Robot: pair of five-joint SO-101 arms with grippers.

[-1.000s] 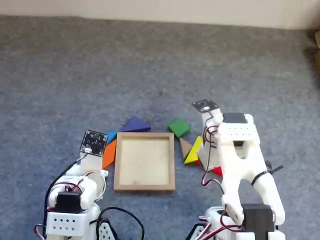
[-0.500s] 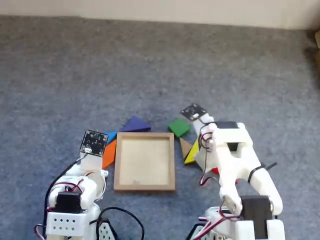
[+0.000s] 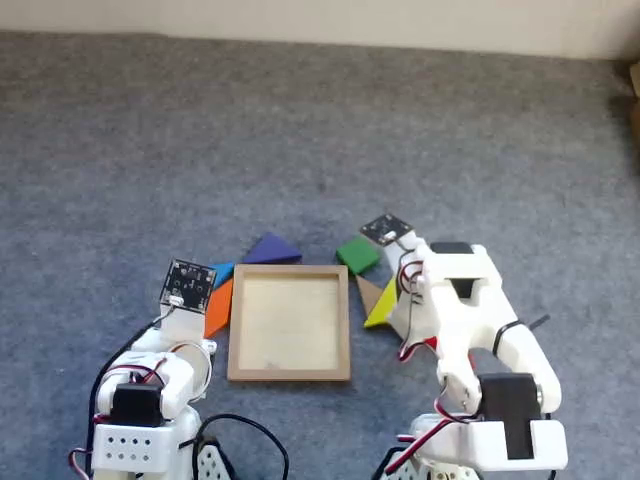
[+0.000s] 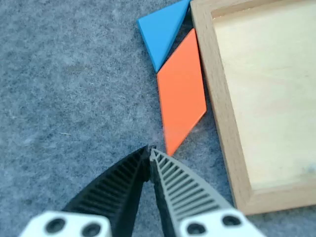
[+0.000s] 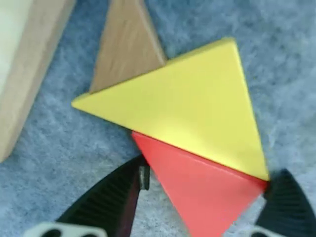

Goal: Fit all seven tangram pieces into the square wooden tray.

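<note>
The square wooden tray [image 3: 289, 372] lies bare between the two arms. In the right wrist view my right gripper [image 5: 205, 186] is open, its fingers on either side of the red triangle [image 5: 207, 192]. That triangle borders the yellow triangle [image 5: 182, 113], which lies edge to edge against a wood-coloured triangle [image 5: 126, 49]. My left gripper [image 4: 149, 150] is shut and empty, its tips at the pointed end of the orange parallelogram [image 4: 181, 94]. A blue triangle [image 4: 163, 29] sits just beyond the parallelogram, by the tray's corner. A purple triangle [image 3: 271, 250] and a green square [image 3: 357, 255] lie past the tray's far edge.
Grey carpet covers the whole work area, with wide open room beyond the pieces. The tray's wooden rim [image 4: 222, 113] runs right alongside the orange parallelogram. The right arm's white body [image 3: 470, 310] hangs over the pieces to the right of the tray.
The right arm has swung toward the tray and come down over the yellow and red triangles. The left arm has stayed put, but the yellow triangle has shifted slightly toward the tray.
</note>
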